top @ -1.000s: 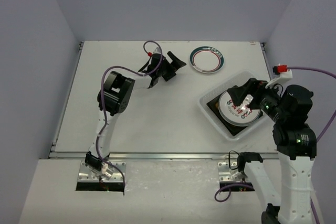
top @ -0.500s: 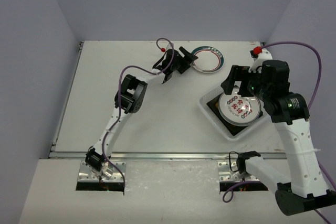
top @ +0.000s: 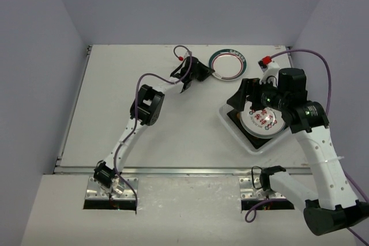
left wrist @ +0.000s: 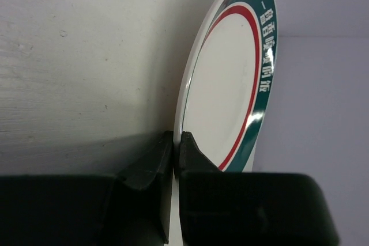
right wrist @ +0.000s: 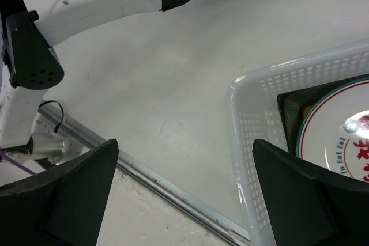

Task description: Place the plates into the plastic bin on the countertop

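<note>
Round plate (left wrist: pixel 230 90), teal-and-red rim: near edge pinched between the closed jaws of the left gripper (left wrist: pixel 174 140), the rest extending beyond the fingertips on the countertop (left wrist: pixel 75 56). Right gripper (right wrist: pixel 184 156): jaws spread wide; plastic bin (right wrist: pixel 253 102) corner below between them, holding stacked plates (right wrist: pixel 340 136).

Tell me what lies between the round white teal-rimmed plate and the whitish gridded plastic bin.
Only bare white countertop; the open right gripper hangs above it. The top view shows this.
</note>
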`<state>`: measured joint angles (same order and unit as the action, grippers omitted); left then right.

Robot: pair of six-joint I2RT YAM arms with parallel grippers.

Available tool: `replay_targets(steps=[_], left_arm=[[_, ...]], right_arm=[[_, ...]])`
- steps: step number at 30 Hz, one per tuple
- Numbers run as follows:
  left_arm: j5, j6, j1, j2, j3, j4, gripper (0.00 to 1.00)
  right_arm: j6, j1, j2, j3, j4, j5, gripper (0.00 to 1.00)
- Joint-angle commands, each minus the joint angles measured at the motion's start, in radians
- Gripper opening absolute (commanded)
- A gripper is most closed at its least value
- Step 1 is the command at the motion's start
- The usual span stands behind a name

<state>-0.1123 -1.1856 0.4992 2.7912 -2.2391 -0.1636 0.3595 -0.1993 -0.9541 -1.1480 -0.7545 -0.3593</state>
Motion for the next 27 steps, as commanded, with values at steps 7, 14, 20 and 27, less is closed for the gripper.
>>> replay_targets(steps=[7, 14, 20, 27], left_arm=[[-0.032, 0.061, -0.068, -0.441, 0.71, -0.425, 0.0], [-0.154, 0.108, -0.157, -1.037, 1.375, -0.591, 0.0], [-0.182, 0.154, -0.228, -1.52, 1.697, -0.429, 0.0], [-0.286, 0.228, -0.229, -1.801, 1.72, -0.203, 0.0]], right_arm=[[0.065, -0.005, -0.051, 0.112, 0.288, -0.162, 0.99], [0.152, -0.05, -0.282, 0.009, 0.465, -0.074, 0.99], [0.183, -0.095, -0.42, -0.017, 0.566, 0.074, 0.99], [0.284, -0.12, -0.485, 0.041, 0.738, -0.123, 0.94]])
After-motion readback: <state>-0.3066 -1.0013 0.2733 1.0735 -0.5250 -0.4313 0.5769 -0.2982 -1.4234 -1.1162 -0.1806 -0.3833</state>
